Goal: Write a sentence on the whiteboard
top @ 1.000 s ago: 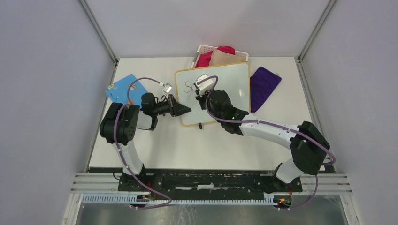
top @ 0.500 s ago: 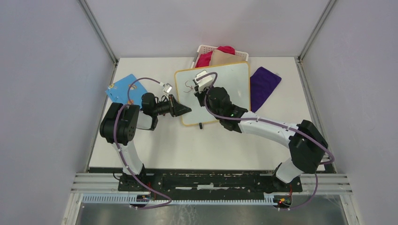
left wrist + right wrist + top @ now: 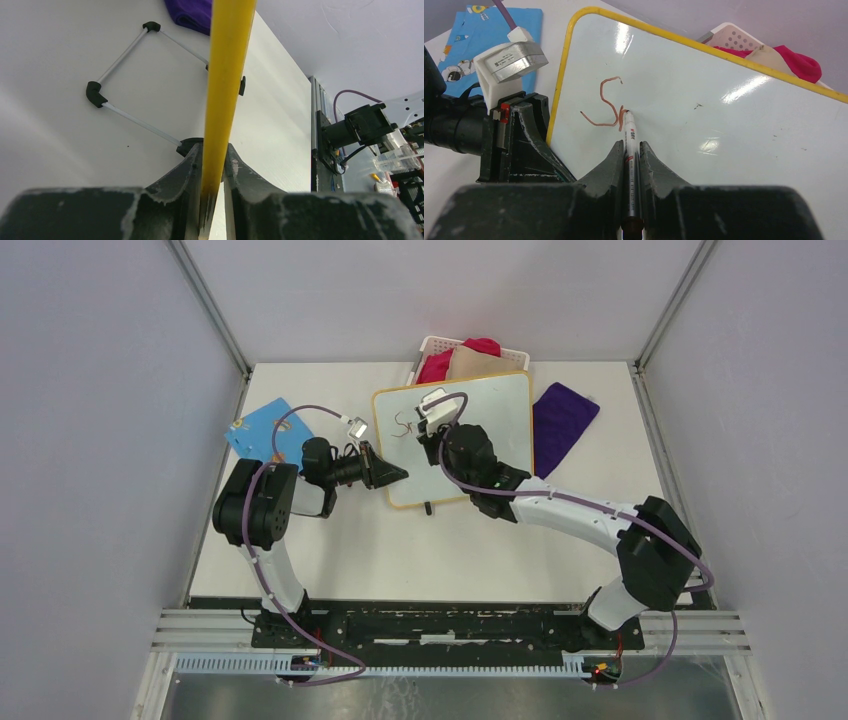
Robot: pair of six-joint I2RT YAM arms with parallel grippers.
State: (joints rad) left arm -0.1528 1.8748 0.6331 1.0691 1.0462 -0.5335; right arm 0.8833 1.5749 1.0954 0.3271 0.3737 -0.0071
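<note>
Marker [image 3: 629, 131] clamped in right gripper [image 3: 630, 146] was nudged up whiteboard [image 3: 724, 110], itself edge-pinched by left gripper [image 3: 214, 156]; sentence [image 3: 606, 102] only S plus one stroke.

Glossy smooth whiteboard [image 3: 724, 115]; matt purple cloth [image 3: 562, 418]

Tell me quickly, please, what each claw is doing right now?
Left claw: closed on the whiteboard rim.
Right claw: closed on the marker, tip touching the whiteboard.
</note>
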